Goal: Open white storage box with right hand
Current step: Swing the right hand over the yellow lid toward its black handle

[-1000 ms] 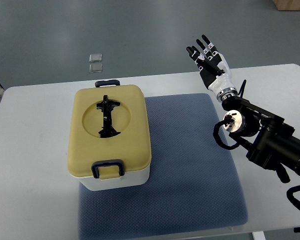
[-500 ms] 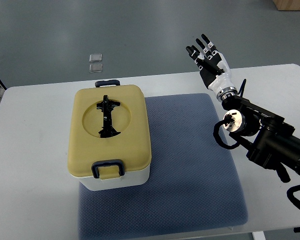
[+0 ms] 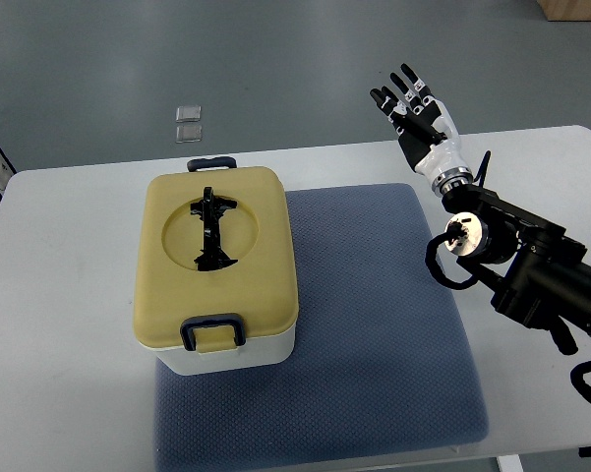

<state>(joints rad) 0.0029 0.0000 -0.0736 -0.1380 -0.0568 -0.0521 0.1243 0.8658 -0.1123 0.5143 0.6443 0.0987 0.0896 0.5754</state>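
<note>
A: Looking down from the top view, what is sitting on the pale grey bench (image 3: 69, 324)?

B: A white plastic storage box with a mustard-yellow lid (image 3: 214, 270) is standing on the left part of a dark blue-grey textured mat (image 3: 374, 324), its left side overhanging the mat's edge onto the bare bench. The lid is lying flat and shut. A black folding carry handle (image 3: 212, 231) is lying in the round recess in the lid's middle. A dark blue latch (image 3: 212, 332) is sitting down over the near edge, and a second dark blue latch (image 3: 210, 163) is showing at the far edge.

A: And the arm?

B: The right arm's black jointed links (image 3: 531, 275) are coming in from the picture's right edge and crossing the bench's right side. The right robot hand (image 3: 418, 113), white in the palm with black fingers (image 3: 405, 84), is hanging over the far edge of the bench, past the mat's far right corner. Its fingers are stretched out and slightly spread, pointing away level over the floor, gripping nothing.

A: How is it placed relative to the box?

B: Well apart, off to the box's right and farther back, touching neither lid nor latch.

A: Anything beyond the bench?

B: Two small clear square packets (image 3: 188, 123) are lying on the grey floor (image 3: 275, 59) behind the box.
</note>
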